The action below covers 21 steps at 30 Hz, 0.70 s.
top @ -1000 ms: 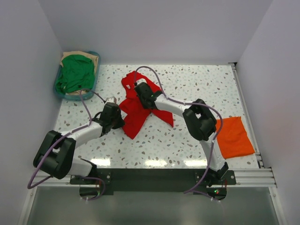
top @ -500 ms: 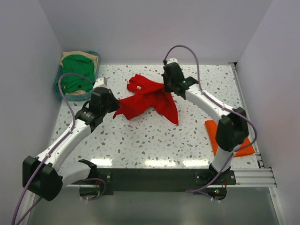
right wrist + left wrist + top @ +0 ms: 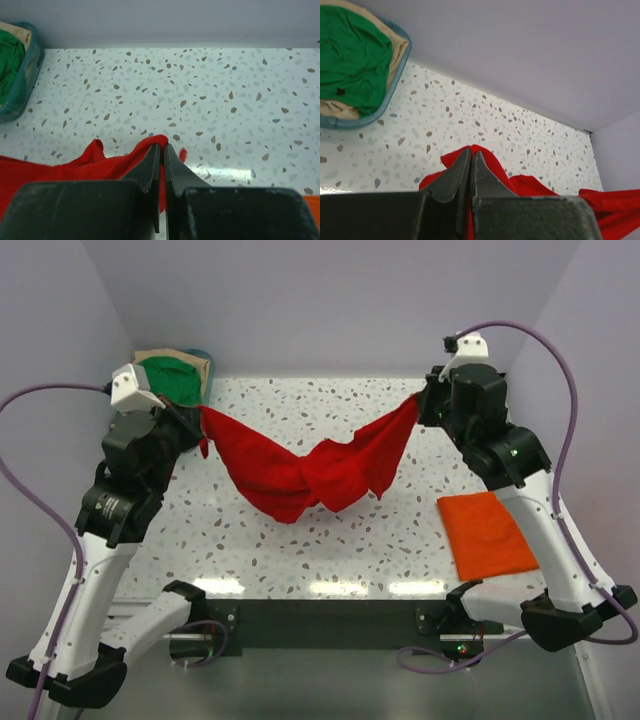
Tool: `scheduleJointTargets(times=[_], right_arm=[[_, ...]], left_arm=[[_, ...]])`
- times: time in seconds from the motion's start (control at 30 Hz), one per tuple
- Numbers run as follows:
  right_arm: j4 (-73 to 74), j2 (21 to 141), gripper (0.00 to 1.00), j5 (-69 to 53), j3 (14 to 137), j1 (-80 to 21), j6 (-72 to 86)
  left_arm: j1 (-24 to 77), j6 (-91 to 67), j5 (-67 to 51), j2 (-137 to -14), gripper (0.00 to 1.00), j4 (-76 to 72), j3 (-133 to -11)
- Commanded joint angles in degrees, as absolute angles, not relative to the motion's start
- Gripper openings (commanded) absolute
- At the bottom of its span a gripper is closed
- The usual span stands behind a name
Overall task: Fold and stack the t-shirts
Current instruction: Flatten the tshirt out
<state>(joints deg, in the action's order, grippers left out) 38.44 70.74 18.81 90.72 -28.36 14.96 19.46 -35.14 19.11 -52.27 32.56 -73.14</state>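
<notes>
The red t-shirt hangs stretched in the air between my two grippers, sagging and twisted in the middle above the table. My left gripper is shut on its left end; in the left wrist view the cloth is pinched between the closed jaws. My right gripper is shut on its right end, also seen in the right wrist view with red cloth trailing left. A folded orange t-shirt lies flat at the right. A green t-shirt lies over a tan one in the basket.
A teal plastic basket stands at the back left corner of the speckled table. White walls close in the back and both sides. A metal rail runs along the table's right edge.
Both grippers rose and moved apart, left to the far left and right to the far right, pulling the red t-shirt off the table and stretching it out between them.
</notes>
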Motion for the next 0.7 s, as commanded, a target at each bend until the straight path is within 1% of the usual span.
scheduleJointTargets(times=[0.0, 0.1, 0.17, 0.2, 0.27, 0.3, 0.47, 0.5, 0.53, 0.57, 0.6, 0.63, 0.67], right_arm=[[43.59, 69.79, 0.0, 21.18, 95.18, -26.55, 15.82], [45.61, 70.66, 0.0, 21.71, 96.77, -24.36, 16.35], [46.49, 71.45, 0.0, 21.01, 96.42, -22.68, 17.66], [46.41, 71.63, 0.0, 20.48, 95.72, -20.94, 18.19], [45.97, 72.5, 0.0, 19.43, 93.26, -19.26, 19.42], [45.62, 72.94, 0.0, 18.38, 92.21, -17.86, 19.68], [39.66, 78.65, 0.0, 13.11, 83.07, -14.25, 22.76], [38.68, 82.23, 0.0, 11.18, 81.75, -13.8, 23.72], [37.63, 84.09, 0.0, 10.64, 81.39, -13.54, 24.17], [35.96, 85.94, 0.0, 9.59, 81.3, -12.32, 24.69], [35.69, 90.39, 0.0, 7.4, 81.65, -11.61, 25.57], [35.68, 92.27, 0.0, 6.69, 82.87, -11.08, 25.92], [34.9, 94.11, 0.0, 6.24, 83.23, -10.2, 26.01]], left_arm=[[18.63, -31.56, 24.08, -52.46, 0.0, 34.8, -78.39], [16.36, -30.85, 24.61, -55.53, 0.0, 34.02, -80.15], [12.33, -30.94, 19.54, -57.73, 0.0, 32.44, -80.16], [7.26, -31.72, 13.07, -60.44, 0.0, 31.82, -79.81], [3.44, -32.43, 7.76, -63.53, 0.0, 28.33, -77.8], [1.08, -32.87, 2.95, -67.37, 0.0, 26.91, -77.0], [0.0, -33.66, -4.21, -82.86, 0.0, 20.59, -78.39], [0.0, -33.49, -6.92, -88.01, 0.0, 19.7, -79.27], [0.0, -33.31, -8.16, -90.68, 0.0, 19.25, -80.41], [0.0, -32.96, -9.13, -95.14, 0.04, 19.6, -83.73], [0.0, -32.61, -10.62, -96.84, 0.12, 20.3, -85.41], [0.0, -32.17, -10.81, -97.73, 0.23, 20.91, -86.82], [0.0, -32.26, -10.81, -97.73, 0.42, 21.0, -87.44]])
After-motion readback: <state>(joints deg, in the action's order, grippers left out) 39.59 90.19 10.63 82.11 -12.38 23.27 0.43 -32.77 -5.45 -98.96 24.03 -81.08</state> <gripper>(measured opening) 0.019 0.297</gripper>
